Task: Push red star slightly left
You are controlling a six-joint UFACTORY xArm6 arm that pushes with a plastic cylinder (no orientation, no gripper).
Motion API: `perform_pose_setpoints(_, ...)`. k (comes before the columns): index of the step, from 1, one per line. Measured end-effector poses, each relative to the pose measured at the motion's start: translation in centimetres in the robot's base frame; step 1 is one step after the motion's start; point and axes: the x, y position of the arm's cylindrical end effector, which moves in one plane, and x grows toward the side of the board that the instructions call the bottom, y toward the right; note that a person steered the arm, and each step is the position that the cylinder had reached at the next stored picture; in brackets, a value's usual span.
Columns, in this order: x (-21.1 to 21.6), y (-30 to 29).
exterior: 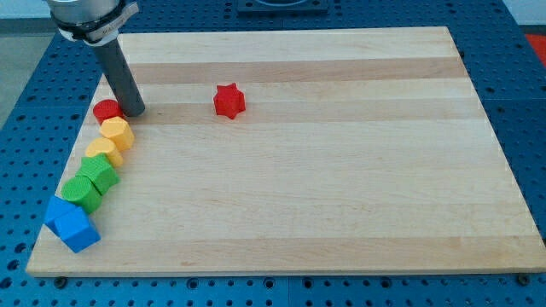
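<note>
The red star [229,101] lies on the wooden board [341,188] in the upper left-centre part. My tip [135,112] rests on the board far to the star's left, right beside a red round block [106,110] at the view's left edge. The dark rod rises from the tip up to the view's top left. There is a wide gap between the tip and the star.
A line of blocks runs down the board's left edge below the red round one: two yellow blocks [117,132] [103,150], two green blocks [100,171] [82,191], and two blue blocks [60,211] [77,230]. Blue perforated table [26,102] surrounds the board.
</note>
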Motion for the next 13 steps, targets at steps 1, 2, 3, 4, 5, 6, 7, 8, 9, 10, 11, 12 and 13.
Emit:
perform_pose_setpoints(1,-2.6,0.4)
perform_pose_setpoints(2,-4.4,-0.4)
perform_pose_setpoints(3,-4.5,2.0)
perform_pose_setpoints(4,-2.7,4.7)
perform_pose_setpoints(5,1.3,6.7)
perform_pose_setpoints(6,4.2,9.1)
perform_pose_setpoints(7,4.7,15.4)
perform_pose_setpoints(8,3.2,19.7)
perform_pose_setpoints(9,1.3,18.8)
perform_pose_setpoints(10,-0.8,17.2)
perform_pose_setpoints(11,-1.4,17.7)
perform_pose_setpoints(12,-2.5,17.7)
perform_pose_setpoints(13,-4.1,16.6)
